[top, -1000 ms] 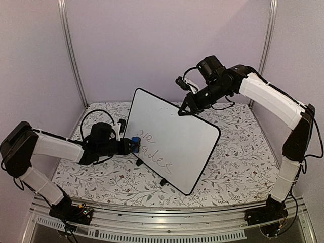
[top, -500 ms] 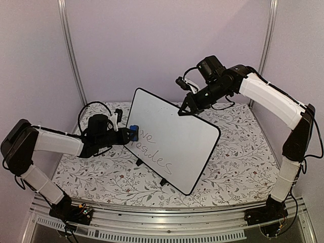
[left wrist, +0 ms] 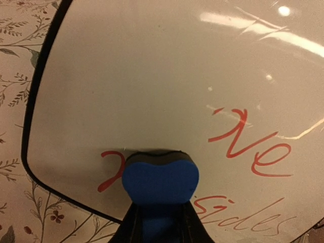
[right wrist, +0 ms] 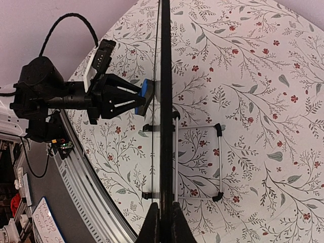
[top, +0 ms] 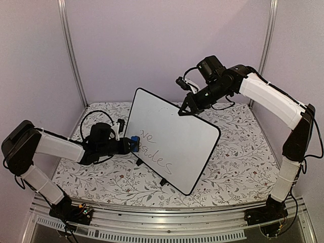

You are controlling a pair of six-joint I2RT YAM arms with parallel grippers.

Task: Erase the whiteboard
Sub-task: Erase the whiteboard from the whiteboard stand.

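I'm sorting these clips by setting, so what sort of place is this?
Probably a robot lab work cell, not a home: plain walls and aluminium posts box in a floral-covered table, and two robot arms are bolted to a metal rail at its near edge.

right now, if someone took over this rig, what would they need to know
Grippers: the left gripper is shut on the blue eraser. The right gripper is shut on the top edge of the whiteboard.
Where: the whiteboard stands upright on the table. The eraser is pressed against it at the left end of the handwriting.
Done: eraser gripped and on the board.
Left: two lines of writing are readable and need wiping off.
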